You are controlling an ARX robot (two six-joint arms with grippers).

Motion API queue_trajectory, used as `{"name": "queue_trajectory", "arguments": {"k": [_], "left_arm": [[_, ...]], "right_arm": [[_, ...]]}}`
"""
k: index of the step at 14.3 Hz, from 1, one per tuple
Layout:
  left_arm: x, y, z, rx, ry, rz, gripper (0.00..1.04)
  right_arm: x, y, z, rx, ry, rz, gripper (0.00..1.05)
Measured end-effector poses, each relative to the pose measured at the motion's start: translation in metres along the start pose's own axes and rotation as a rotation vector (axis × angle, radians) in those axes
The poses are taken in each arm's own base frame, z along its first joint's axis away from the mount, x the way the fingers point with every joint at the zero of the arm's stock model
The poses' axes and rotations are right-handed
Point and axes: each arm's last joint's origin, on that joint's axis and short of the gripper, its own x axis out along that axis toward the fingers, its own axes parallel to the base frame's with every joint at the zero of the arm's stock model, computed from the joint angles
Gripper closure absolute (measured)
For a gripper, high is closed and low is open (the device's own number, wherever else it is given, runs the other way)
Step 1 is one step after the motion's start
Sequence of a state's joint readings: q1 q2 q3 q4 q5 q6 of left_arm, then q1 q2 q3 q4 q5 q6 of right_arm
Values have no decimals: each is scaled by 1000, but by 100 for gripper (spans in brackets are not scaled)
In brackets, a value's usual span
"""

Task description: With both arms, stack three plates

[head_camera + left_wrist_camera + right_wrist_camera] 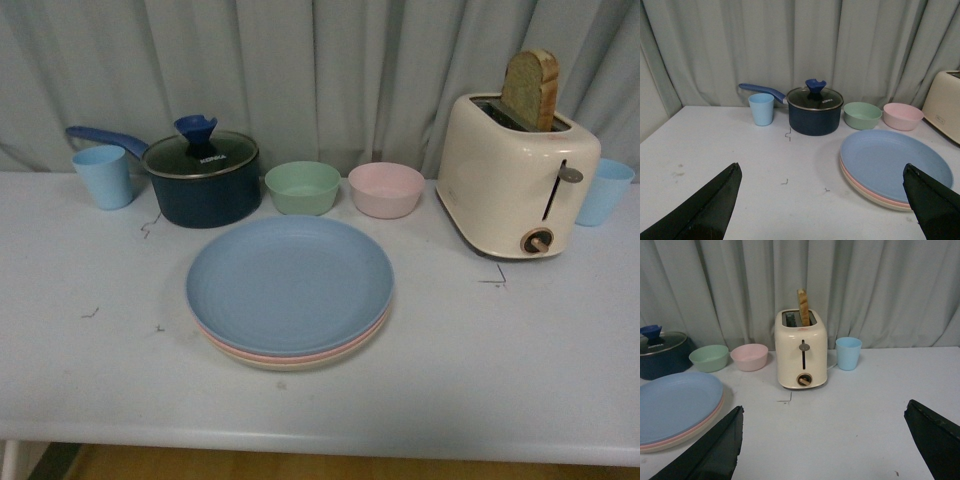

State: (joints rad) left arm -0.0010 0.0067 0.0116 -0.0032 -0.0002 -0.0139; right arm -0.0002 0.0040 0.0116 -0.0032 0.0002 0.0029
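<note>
Plates: all three sat in one pile mid-table, blue plate (289, 283) on top, pink plate (300, 353) showing as a thin rim under it, beige plate (290, 364) at the bottom on the table (500, 360). I judged the stacking done; the rims looked roughly concentric, so no re-seating seemed needed, and only keeping the arms clear was left

Going left to right along the back, I logged a light blue cup (102, 176), a dark saucepan (200, 180) with its lid on, a green bowl (302, 187), a pink bowl (386, 189), a cream toaster (517, 172) with a bread slice (531, 88) standing in it, and a second blue cup (604, 190). The two bowls stood just beyond the pile's far edge, apart from it; the saucepan was near its far-left side

Open room: bare table lay left and right of the pile and toward the near edge, which I noted as the drop-off to respect

Left gripper (825, 200) hung spread wide with nothing between its fingers, the pile beside one fingertip. Right gripper (825, 440) was only slightly open and empty, over bare table short of the toaster. Neither arm appeared in the front view
</note>
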Motion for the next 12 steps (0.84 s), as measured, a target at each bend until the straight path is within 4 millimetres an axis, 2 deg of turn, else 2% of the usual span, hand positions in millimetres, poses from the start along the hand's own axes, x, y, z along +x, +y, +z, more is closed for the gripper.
{"name": "queue_trajectory", "arguments": {"k": [12], "left_arm": [[0, 0, 0, 0, 0, 0, 7]], "right_arm": [[0, 0, 0, 0, 0, 0, 6]]}}
